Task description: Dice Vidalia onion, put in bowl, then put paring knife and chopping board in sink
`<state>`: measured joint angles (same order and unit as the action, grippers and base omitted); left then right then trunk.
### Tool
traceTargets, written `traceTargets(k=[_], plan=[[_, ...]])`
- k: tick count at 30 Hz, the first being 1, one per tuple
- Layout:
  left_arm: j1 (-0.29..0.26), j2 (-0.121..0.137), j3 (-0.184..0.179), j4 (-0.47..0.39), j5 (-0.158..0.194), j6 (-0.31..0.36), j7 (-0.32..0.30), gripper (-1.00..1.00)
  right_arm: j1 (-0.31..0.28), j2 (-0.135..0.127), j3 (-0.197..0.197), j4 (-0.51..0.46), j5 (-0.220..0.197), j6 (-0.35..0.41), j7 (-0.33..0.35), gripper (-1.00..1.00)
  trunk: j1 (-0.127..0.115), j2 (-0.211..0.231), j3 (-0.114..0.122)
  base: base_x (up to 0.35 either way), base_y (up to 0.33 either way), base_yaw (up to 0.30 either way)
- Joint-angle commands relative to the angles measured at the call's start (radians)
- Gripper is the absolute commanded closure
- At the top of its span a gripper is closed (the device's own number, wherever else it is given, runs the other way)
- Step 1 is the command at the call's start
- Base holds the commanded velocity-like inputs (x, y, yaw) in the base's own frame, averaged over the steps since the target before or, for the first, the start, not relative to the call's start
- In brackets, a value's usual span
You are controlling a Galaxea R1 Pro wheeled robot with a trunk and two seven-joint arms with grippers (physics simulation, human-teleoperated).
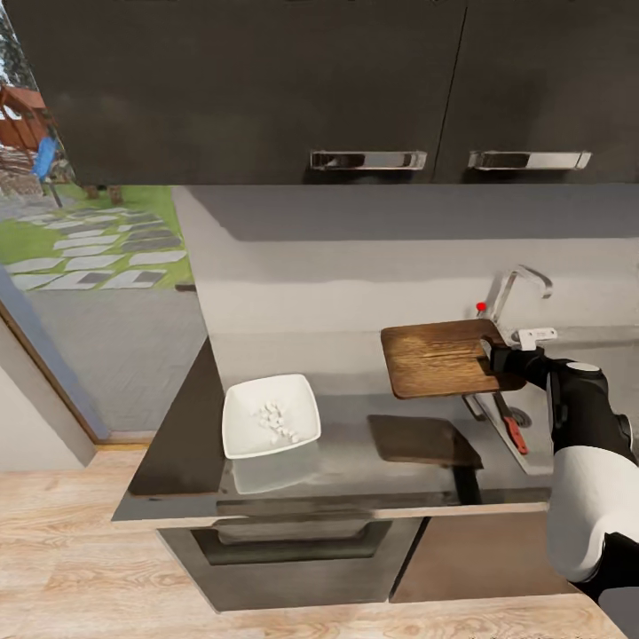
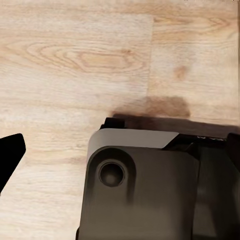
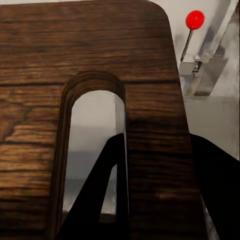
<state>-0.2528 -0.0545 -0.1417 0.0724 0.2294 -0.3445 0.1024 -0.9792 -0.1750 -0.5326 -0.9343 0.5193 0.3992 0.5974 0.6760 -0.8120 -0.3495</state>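
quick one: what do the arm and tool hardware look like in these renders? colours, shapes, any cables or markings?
In the head view the right arm has a white rounded shell on its lower segment, glossy black toward the wrist, with a small light disc on top. The right tool is black and blocky; its fingers are flat, black and tapered. In the left wrist view sits a grey-black housing with a round recess. No cables or markings visible.

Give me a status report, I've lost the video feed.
Right gripper shut on chopping board, held in the air above the counter beside the sink. Knife in sink. Diced onion in bowl. Nothing blocking.
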Motion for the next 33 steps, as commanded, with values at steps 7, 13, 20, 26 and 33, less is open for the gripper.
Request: traceTargets(k=[7,13,20,26,33], plan=[[-0.002,-0.001,-0.009,0.004,0.007,-0.007,0.002,-1.00,-0.001,0.000,-0.003,-0.001,0.008,0.004,0.007,1.00,0.000,-0.001,0.007,0.000,0.000,-0.189],[-0.002,-0.001,-0.009,0.004,0.007,-0.007,0.002,-1.00,-0.001,0.000,-0.003,-0.001,0.008,0.004,0.007,1.00,0.000,-0.001,0.015,0.000,0.000,-0.191],[-0.002,-0.001,-0.009,0.004,0.007,-0.007,0.002,-1.00,-0.001,0.003,-0.001,0.001,0.009,0.005,0.002,1.00,0.000,-0.001,0.021,0.000,-0.005,-0.133],[-0.002,-0.001,-0.009,0.004,0.007,-0.007,0.002,-1.00,-0.001,0.009,-0.001,0.030,0.009,0.004,-0.056,1.00,0.000,-0.001,0.021,0.000,-0.239,-0.010],[-0.002,-0.001,-0.009,0.004,0.007,-0.007,0.002,-1.00,-0.001,0.019,-0.003,0.065,-0.025,0.002,-0.245,1.00,0.000,-0.001,0.021,0.000,-0.273,0.000]])
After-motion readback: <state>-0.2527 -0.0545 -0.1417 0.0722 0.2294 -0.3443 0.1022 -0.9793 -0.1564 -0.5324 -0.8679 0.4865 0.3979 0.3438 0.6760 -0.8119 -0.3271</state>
